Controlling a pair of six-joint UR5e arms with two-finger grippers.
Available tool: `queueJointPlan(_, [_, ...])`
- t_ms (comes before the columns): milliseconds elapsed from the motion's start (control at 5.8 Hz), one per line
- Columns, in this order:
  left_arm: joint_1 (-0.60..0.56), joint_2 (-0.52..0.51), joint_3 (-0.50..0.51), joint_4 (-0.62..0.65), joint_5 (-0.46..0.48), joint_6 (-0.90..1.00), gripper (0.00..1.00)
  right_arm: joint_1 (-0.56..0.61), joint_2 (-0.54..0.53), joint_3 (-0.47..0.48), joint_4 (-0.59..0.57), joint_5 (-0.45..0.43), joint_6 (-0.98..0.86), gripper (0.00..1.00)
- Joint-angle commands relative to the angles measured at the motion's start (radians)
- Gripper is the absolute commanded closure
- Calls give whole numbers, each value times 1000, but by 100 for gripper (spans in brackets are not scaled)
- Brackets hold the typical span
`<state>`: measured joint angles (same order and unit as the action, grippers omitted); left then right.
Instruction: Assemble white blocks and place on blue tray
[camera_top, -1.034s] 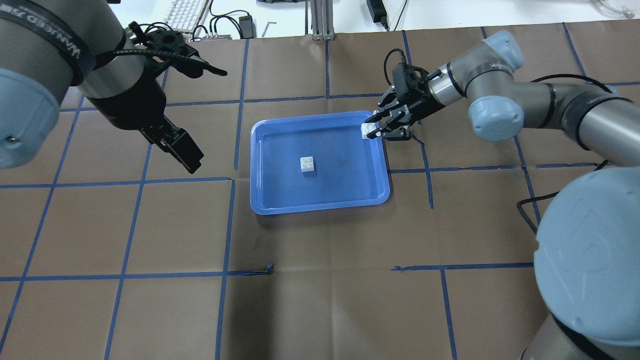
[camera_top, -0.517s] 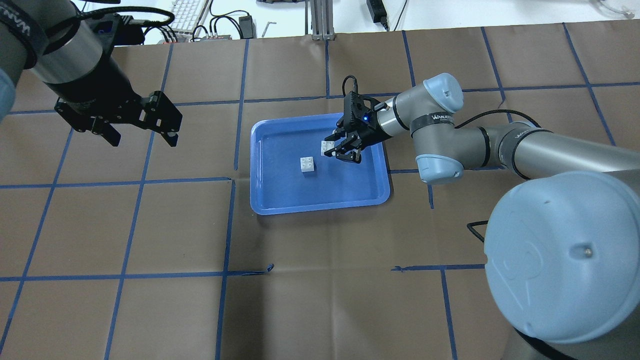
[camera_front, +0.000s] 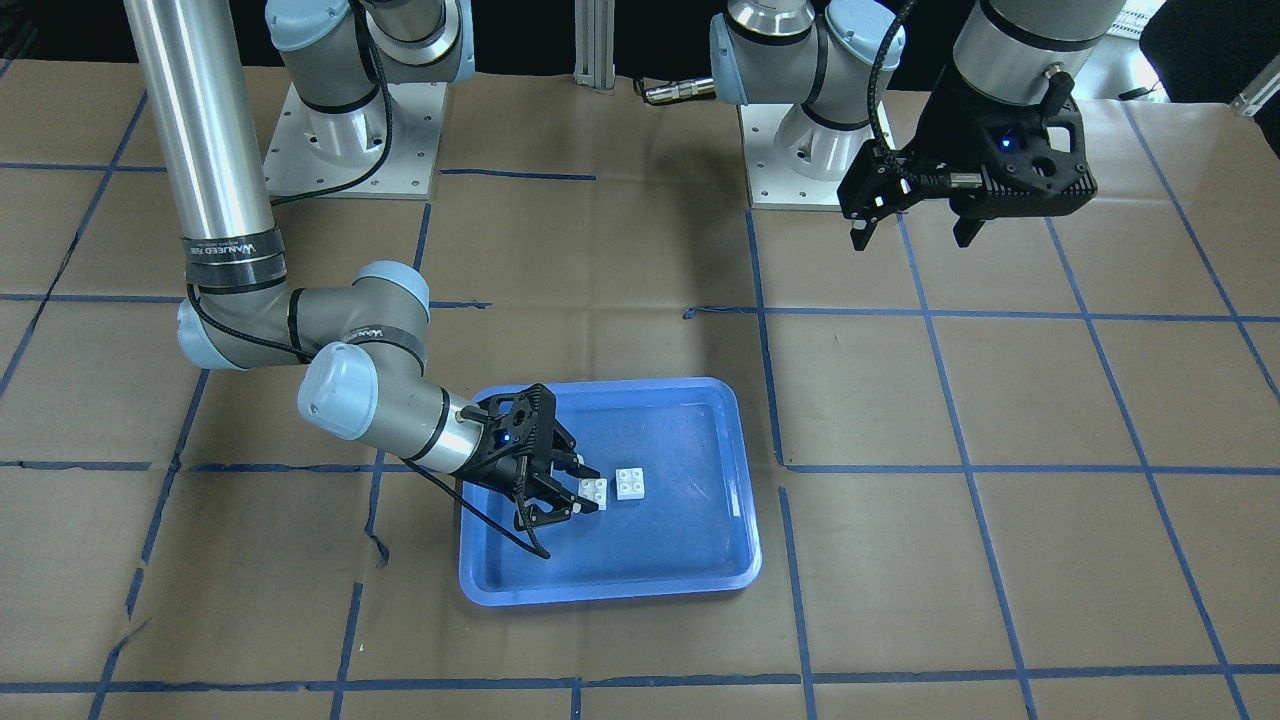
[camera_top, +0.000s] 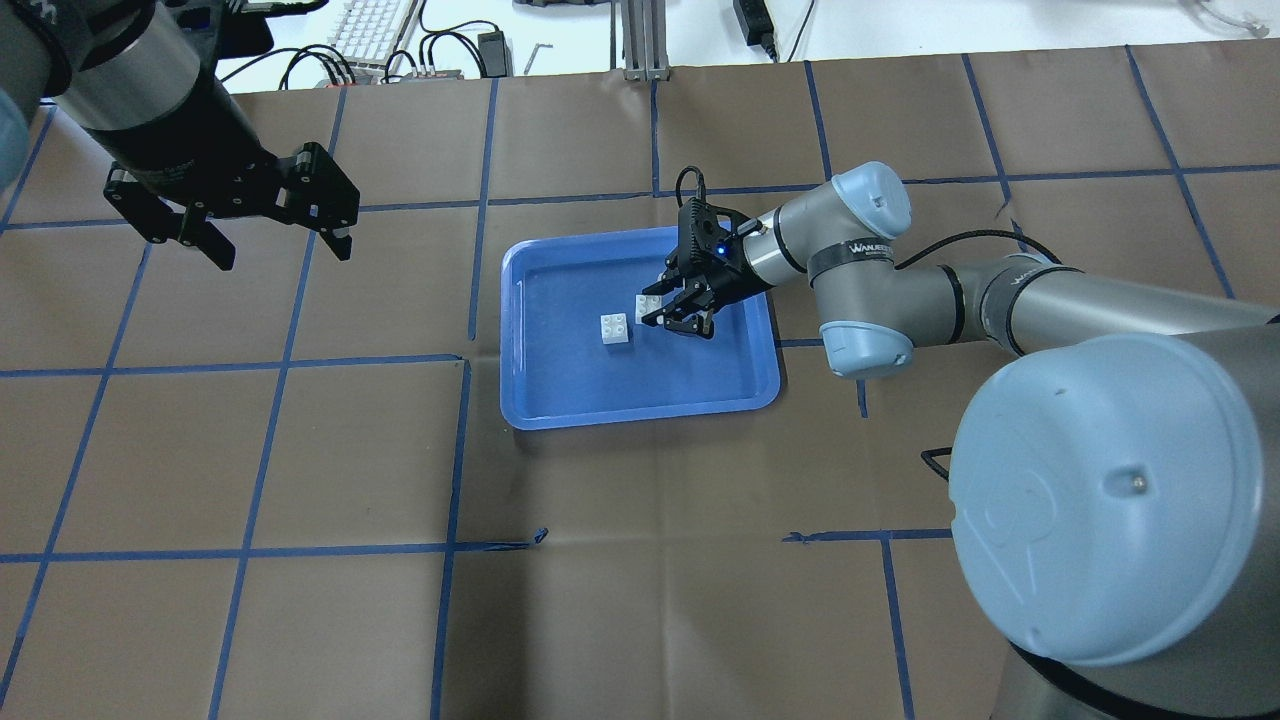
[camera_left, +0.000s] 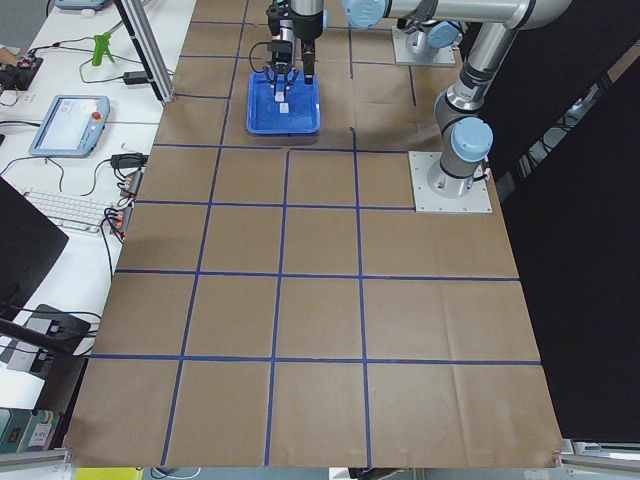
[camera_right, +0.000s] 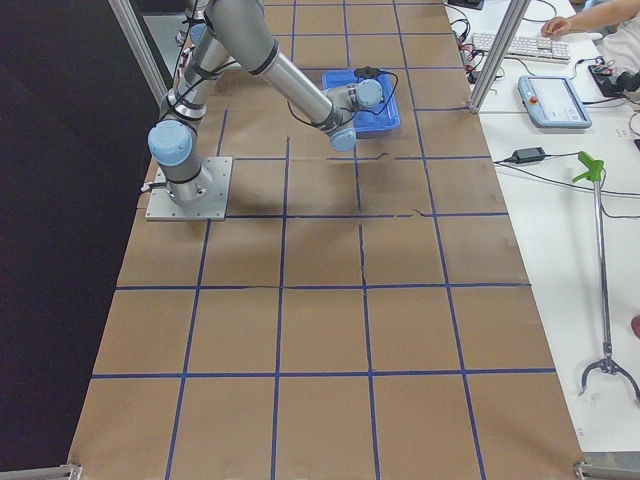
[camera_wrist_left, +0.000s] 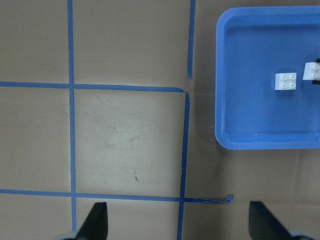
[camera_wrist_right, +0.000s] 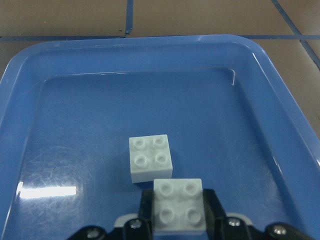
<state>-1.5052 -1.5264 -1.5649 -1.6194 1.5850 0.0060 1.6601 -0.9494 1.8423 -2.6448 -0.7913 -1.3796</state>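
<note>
The blue tray (camera_top: 640, 390) lies mid-table and also shows in the front view (camera_front: 650, 545). One white block (camera_top: 616, 329) lies studs up on the tray floor (camera_wrist_right: 150, 157). My right gripper (camera_top: 653, 306) is shut on the second white block (camera_top: 649, 303), studs up, over the tray just right of the lying one. The pair also shows in the front view (camera_front: 593, 490) and in the right wrist view (camera_wrist_right: 178, 206). My left gripper (camera_top: 282, 255) is open and empty, high above the table, far left of the tray.
The table is brown paper with a blue tape grid. A torn tape end (camera_top: 540, 537) lies in front of the tray. A keyboard (camera_top: 370, 28) and a metal post (camera_top: 640, 40) stand beyond the far edge.
My right gripper has carried its white block from the tray's far right corner leftwards to just beside the lying block. My left gripper has turned and shifted a little left.
</note>
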Motion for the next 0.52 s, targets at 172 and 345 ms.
queueJointPlan(172, [-1, -3, -3, 1, 0, 3, 1, 18, 3, 0, 3, -3, 1, 62])
queueJointPlan(345, [0, -1, -1, 1, 3, 6, 1, 20, 3, 0, 3, -5, 1, 62])
